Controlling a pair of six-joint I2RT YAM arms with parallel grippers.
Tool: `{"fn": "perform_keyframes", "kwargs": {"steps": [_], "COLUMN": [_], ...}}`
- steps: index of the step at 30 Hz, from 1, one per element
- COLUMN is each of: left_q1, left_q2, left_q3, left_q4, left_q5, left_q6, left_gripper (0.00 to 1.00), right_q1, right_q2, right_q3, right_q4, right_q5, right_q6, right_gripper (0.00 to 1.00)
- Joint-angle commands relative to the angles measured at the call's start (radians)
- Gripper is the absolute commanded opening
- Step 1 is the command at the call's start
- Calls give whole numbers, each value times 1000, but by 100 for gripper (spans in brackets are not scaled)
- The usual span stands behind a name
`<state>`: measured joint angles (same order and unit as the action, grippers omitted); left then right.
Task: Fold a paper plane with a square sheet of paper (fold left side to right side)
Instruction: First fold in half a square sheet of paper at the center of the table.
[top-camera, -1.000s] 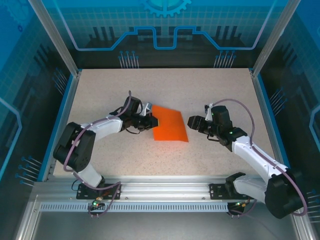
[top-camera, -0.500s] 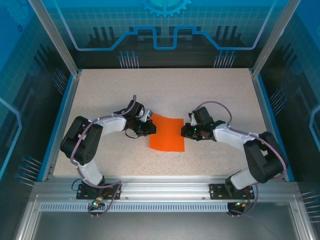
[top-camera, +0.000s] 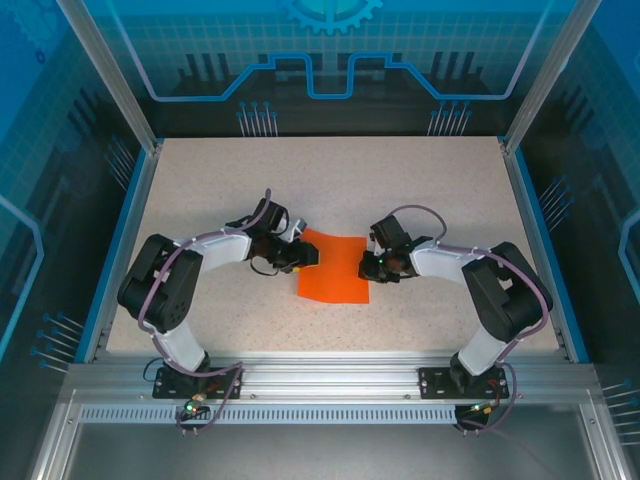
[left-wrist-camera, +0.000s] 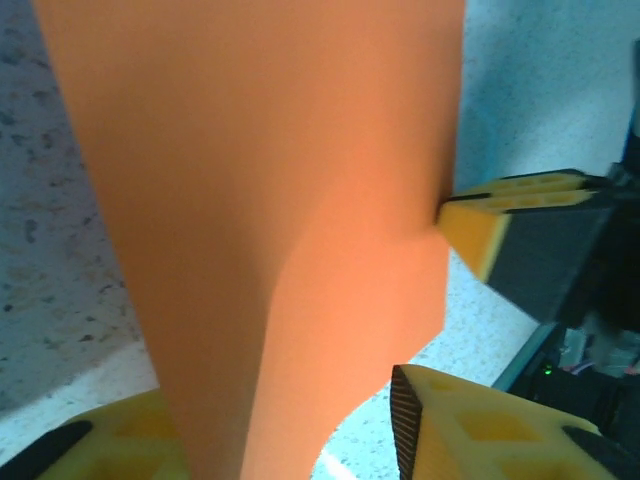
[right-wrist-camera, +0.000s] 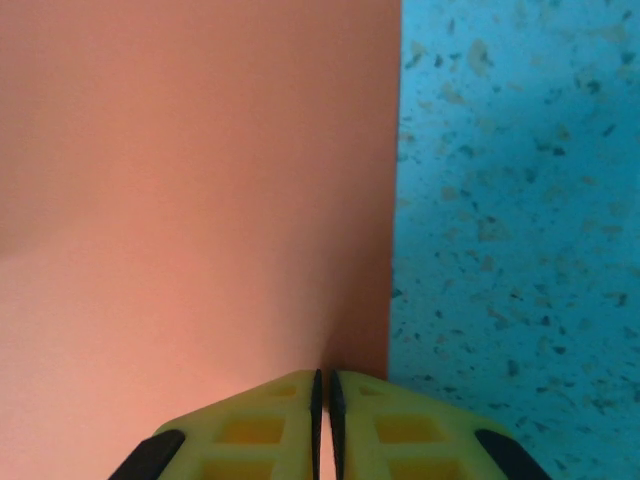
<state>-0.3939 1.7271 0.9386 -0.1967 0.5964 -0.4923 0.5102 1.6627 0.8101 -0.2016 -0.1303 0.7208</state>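
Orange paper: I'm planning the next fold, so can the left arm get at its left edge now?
Probably yes: the left gripper stands open astride the orange paper's left edge, nothing between.

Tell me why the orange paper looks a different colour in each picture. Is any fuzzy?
Left wrist view: the orange paper is close to the lens and fuzzy, with a darker shaded band. Right wrist view: it looks washed-out pink, and the table looks blue-tinted. Top external view: sharp, bright orange.

Speckled beige table, orange sheet of paper lying near its middle
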Motion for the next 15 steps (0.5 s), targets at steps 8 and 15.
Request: {"fn": "perform_keyframes", "kwargs": {"steps": [8, 15], "left_q1": [-55, -90], "left_q2": [12, 75], "left_q3": [63, 89], "left_q4": [143, 192], "left_q5": [142, 142], "left_q6": [-139, -175], "left_gripper": [66, 67], "right_q1": [13, 0], "right_q2": [12, -76], "right_q3": [-19, -70], "right_q4": [-15, 95], "right_q5": [23, 8], "right_q6": [0, 7], "right_gripper": [16, 19]}}
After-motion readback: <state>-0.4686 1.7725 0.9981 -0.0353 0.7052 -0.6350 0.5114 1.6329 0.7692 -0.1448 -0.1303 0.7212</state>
